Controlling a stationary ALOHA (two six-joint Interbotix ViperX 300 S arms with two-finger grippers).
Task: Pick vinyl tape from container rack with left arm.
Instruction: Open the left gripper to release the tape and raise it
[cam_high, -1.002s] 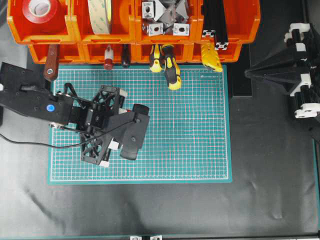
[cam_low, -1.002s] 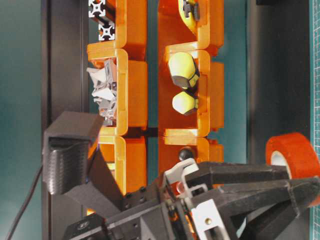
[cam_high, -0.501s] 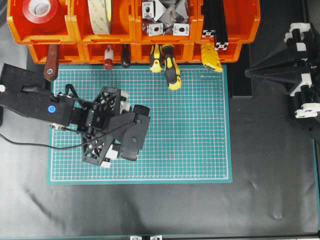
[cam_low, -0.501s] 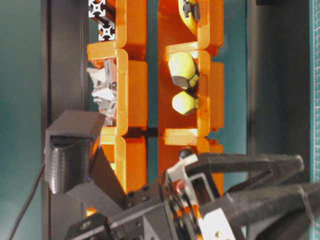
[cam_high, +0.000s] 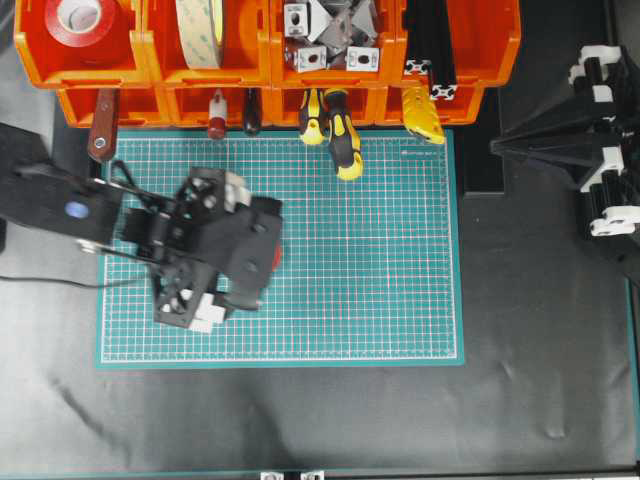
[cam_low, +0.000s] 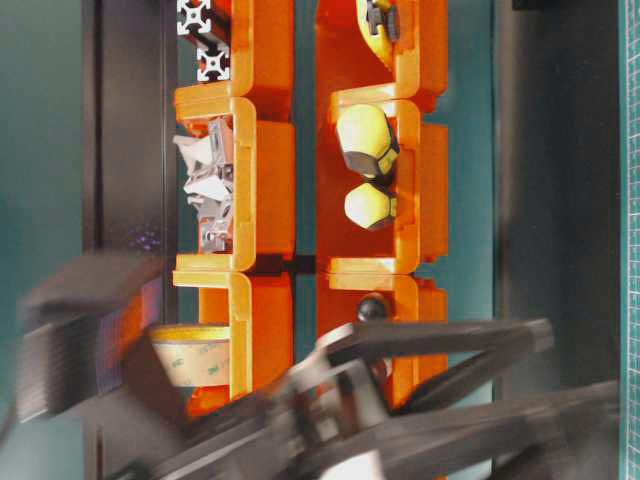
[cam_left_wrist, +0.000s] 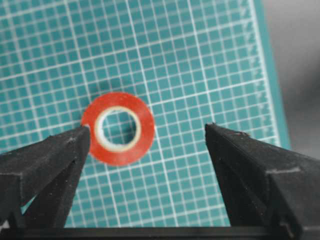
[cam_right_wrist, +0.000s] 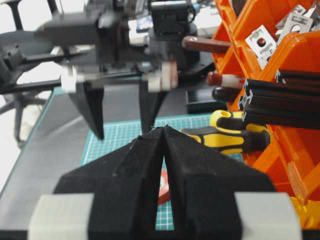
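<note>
The green cutting mat (cam_high: 400, 280) fills the table's middle. At its twelve o'clock edge stands the container rack (cam_high: 265, 60), screwdrivers (cam_high: 335, 125) poking from its lower bins. The left arm (cam_high: 60, 205) reaches in from nine o'clock; the left gripper (cam_left_wrist: 147, 137) hangs spread wide above the vinyl tape (cam_left_wrist: 118, 128), lying flat and free on the mat. The right gripper (cam_right_wrist: 164, 165) sits pinched together at three o'clock.

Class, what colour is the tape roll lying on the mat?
Red tape roll, white core; left wrist view.
</note>
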